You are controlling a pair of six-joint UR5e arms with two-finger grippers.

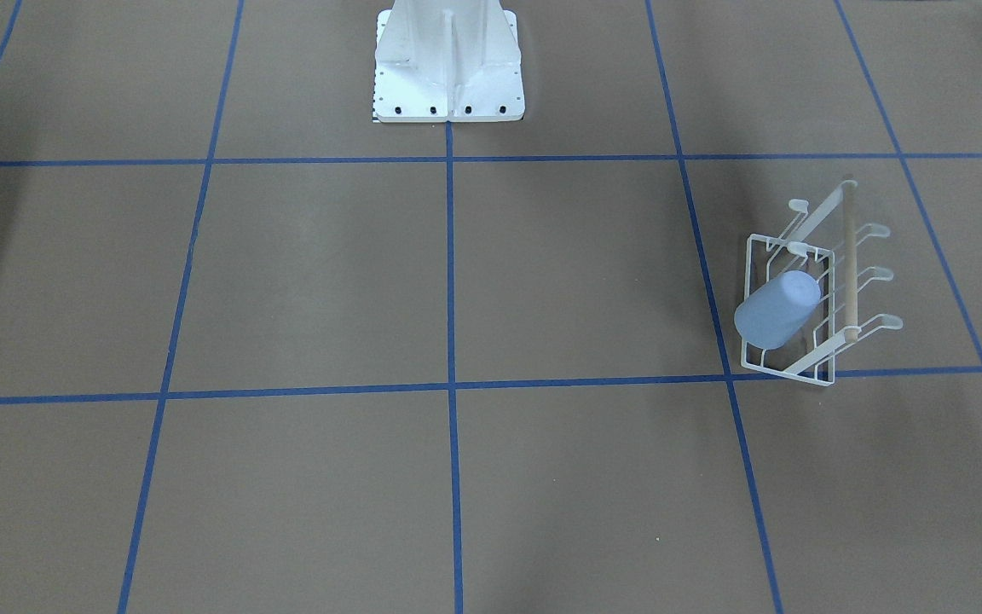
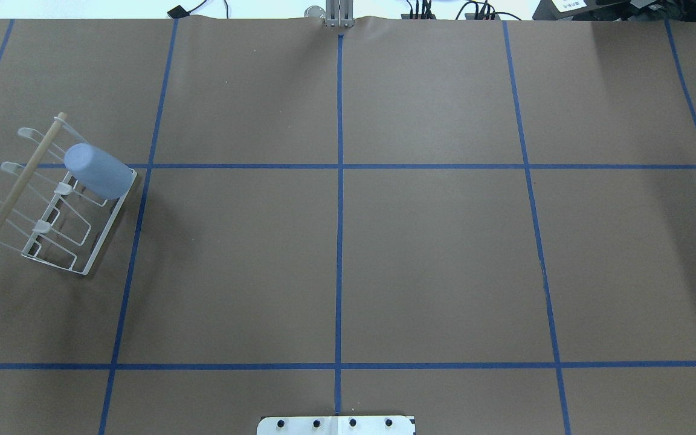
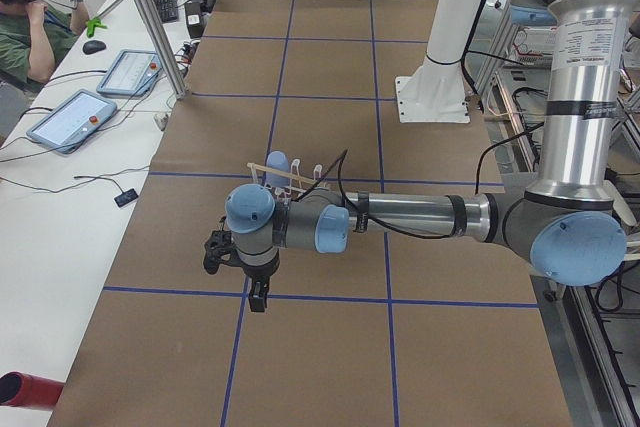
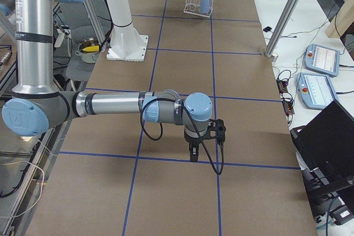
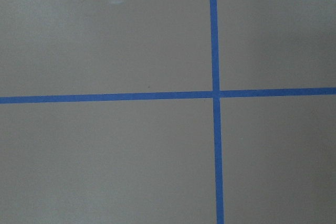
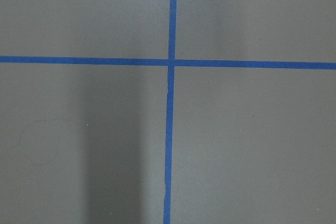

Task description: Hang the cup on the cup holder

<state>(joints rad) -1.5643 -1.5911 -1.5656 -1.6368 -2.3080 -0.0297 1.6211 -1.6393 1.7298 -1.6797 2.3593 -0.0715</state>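
Note:
The pale blue cup [image 1: 776,309] sits upside down and tilted on a prong of the white wire cup holder [image 1: 847,273]. Both also show in the overhead view, the cup [image 2: 97,170] on the cup holder [image 2: 111,223] at the table's far left. My left gripper [image 3: 258,297] hangs over a blue tape crossing, apart from the cup [image 3: 277,161]. My right gripper [image 4: 192,156] hangs far from the cup holder [image 4: 193,1]. Each gripper shows only in a side view, so I cannot tell whether it is open or shut. The wrist views show only paper and tape.
The white bolted robot base [image 1: 448,77] stands at the table's middle edge. An operator [image 3: 25,27] sits beside tablets [image 3: 75,117] off the table's long side. An aluminium post stands along that edge. A laptop [image 4: 326,136] sits near the right end.

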